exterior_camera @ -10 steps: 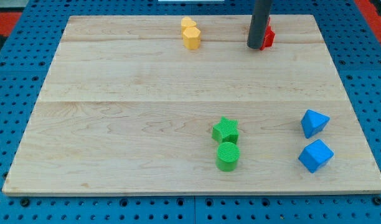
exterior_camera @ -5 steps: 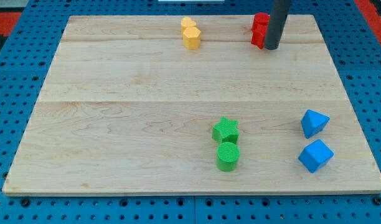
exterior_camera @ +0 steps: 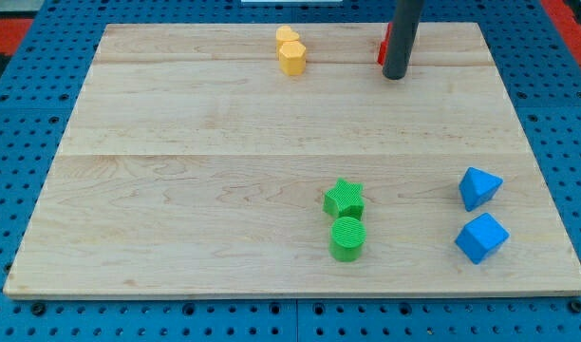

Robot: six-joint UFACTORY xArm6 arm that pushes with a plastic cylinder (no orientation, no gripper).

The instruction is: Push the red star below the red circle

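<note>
My dark rod comes down at the view's top right, and my tip point(exterior_camera: 396, 75) rests on the wooden board. Red blocks point(exterior_camera: 384, 47) sit right behind the rod at the top edge; only a thin red sliver shows at the rod's left side. I cannot tell the red star from the red circle here, since the rod hides most of them. My tip is just below and in front of these red blocks.
Two yellow blocks point(exterior_camera: 290, 51) sit touching at the top centre. A green star point(exterior_camera: 344, 199) sits just above a green cylinder point(exterior_camera: 347, 237) at the lower centre. Two blue blocks point(exterior_camera: 479, 187) point(exterior_camera: 481, 237) sit at the lower right. The wooden board point(exterior_camera: 224, 142) lies on a blue pegboard.
My rod swung from the left of the red blocks to their right, then back left. It now covers them, and the red blocks appear shifted slightly left.
</note>
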